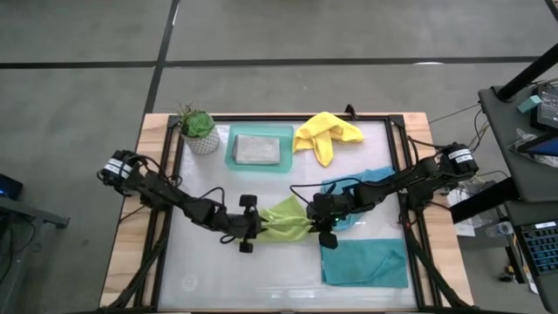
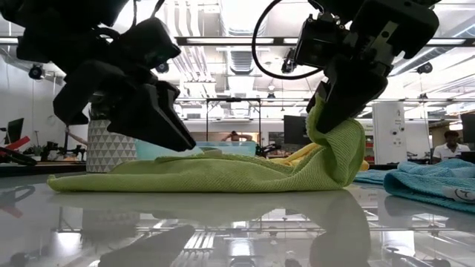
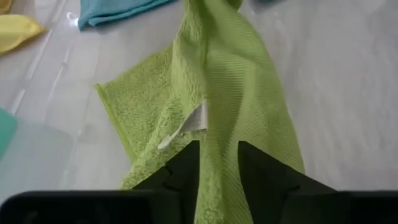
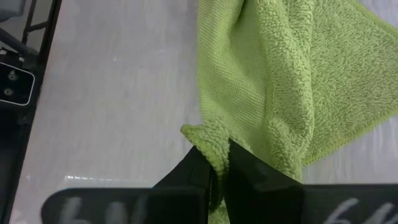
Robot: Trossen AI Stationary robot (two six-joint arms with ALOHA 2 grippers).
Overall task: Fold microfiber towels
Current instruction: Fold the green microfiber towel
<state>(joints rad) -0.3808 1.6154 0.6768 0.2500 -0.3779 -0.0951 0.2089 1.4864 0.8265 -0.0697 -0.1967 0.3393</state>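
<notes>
We have the lime green towel (image 1: 286, 220) lying between our two tools in the middle of the bench (image 1: 209, 270), and that stretch is what the coming move turns on. Its long axis runs across the bench, from the left tool (image 1: 258, 227) on one end to the right tool (image 1: 316, 218) on the other.

Our right tool (image 4: 219, 171) is clamped tight on a bunched corner of the cloth, and in the low view that end rises off the bench while the rest lies low and flat toward the left. Our left tool (image 3: 217, 163) has its fingers open over the opposite edge, with a strip of cloth lying loose beneath them; we judge it is not gripping.

Both tools are at the towel, so neither is nearer. For a fold, we judge that one end must travel along this axis to meet the other.

The teal towels (image 1: 364, 262) lie just beside the right tool, the yellow towel (image 1: 325, 135) well apart at the far side, the grey towel (image 1: 259, 149) in the tray (image 1: 231, 157).
</notes>
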